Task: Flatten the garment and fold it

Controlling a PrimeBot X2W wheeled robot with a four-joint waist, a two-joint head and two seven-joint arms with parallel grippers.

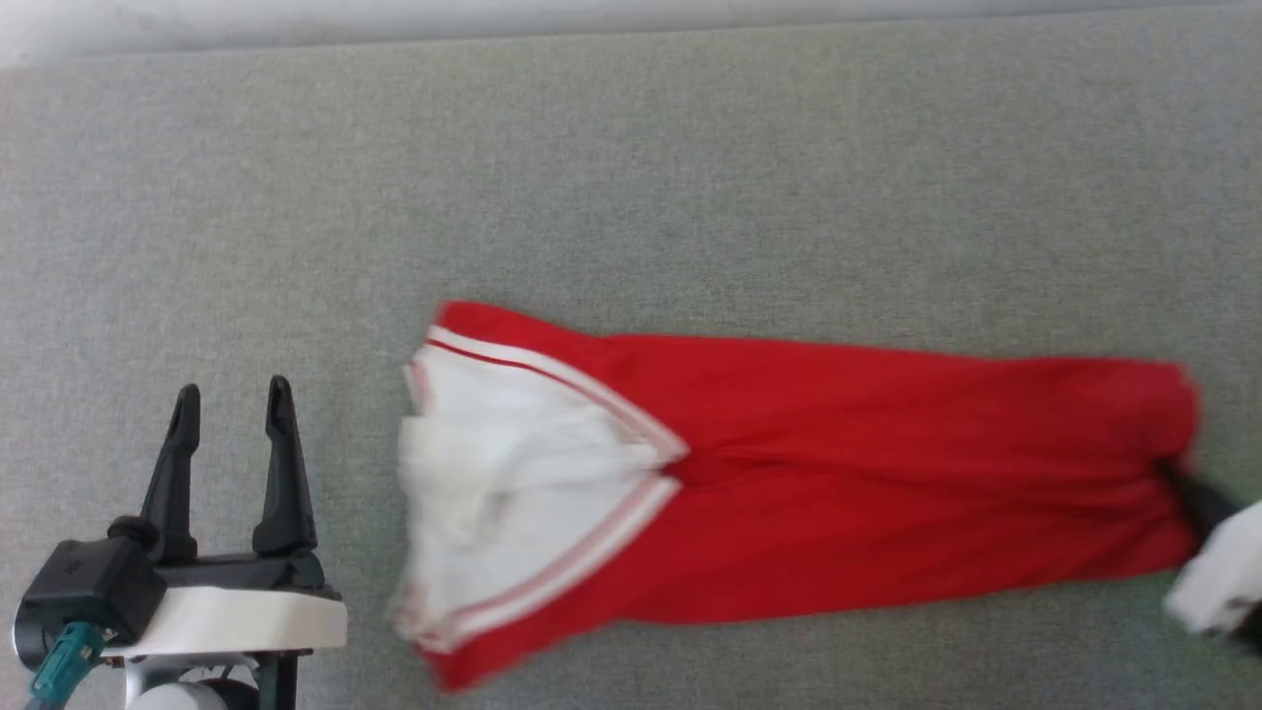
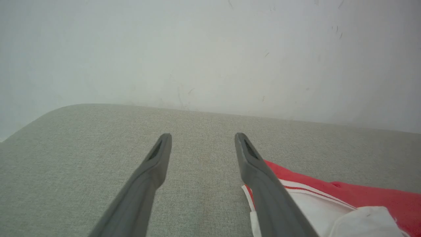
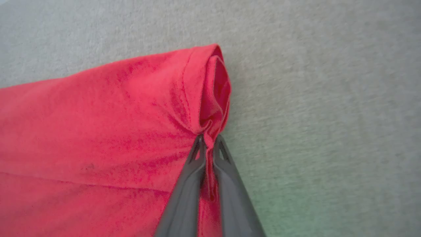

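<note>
Head view, left end effector: sitting at the lower left, fingers pointing away from the robot and standing wide apart, gripping nothing.
Left wrist view, left end effector: hovering over bare grey weave, with its right finger overlapping the white sleeve end of the garment; I cannot tell whether it is touching.
Right end effector: reaching in from the right edge, with its dark fingers pinching the garment's red end.
Right wrist view, right end effector: fingers pressing together on a gathered fold of red cloth beside the stitched edge of the garment.
Garment: lying stretched left to right across the tabletop, with the white sleeve and striped trim at the left and the red body running right.
Hard to make out: the head view is blurring, so the sleeve folds are smearing; the right arm is being cropped to a pale block, and the left arm is being cut off at the bottom.
Open room: bare tabletop is lying right of the pinch, and a wide grey stretch is running beyond the garment.
Edges: the tabletop is ending in a rounded corner against a pale wall.
</note>
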